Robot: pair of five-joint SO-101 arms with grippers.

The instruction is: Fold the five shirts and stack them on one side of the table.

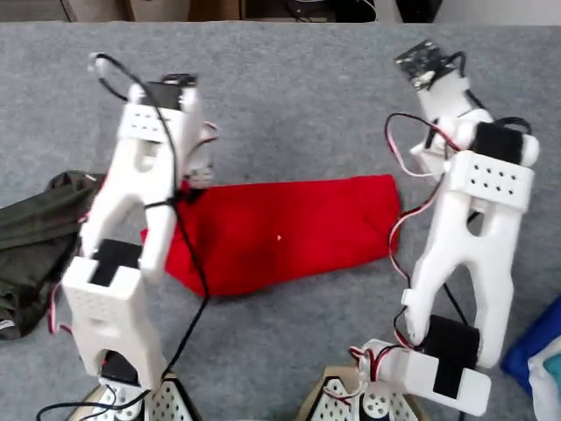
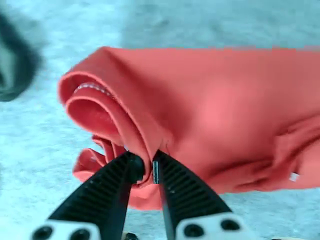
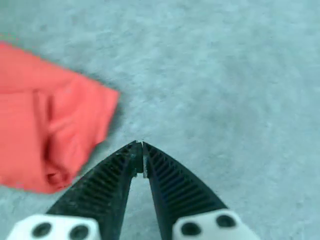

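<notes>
Two arms stand over a grey desk (image 1: pixel 298 105), with a red shirt (image 1: pixel 289 230) lying between them as a long folded band across the middle of the desk. The left gripper (image 2: pixel 145 162) is at the shirt's end nearest the dark green shirt (image 1: pixel 35 232), which lies crumpled at the desk's left edge, just beside the red one but apart from it. In the left wrist view the black ribbed fingers (image 2: pixel 110 190) are clenched on a fold of the red shirt (image 2: pixel 210 115), pinching the cloth between their tips where its layers curl over one another; the rest of the shirt stretches away from the tips, flat on the desk. The right gripper (image 3: pixel 140 145) hovers over bare desk just off the shirt's other end, its fingers (image 3: pixel 175 185) pressed together tip to tip and grasping nothing. In the right wrist view the red shirt (image 3: pixel 45 135) lies to one side of those tips, near them but not touching. A blue cloth (image 1: pixel 539 338) sits at the desk's right edge, well apart from the red shirt.
</notes>
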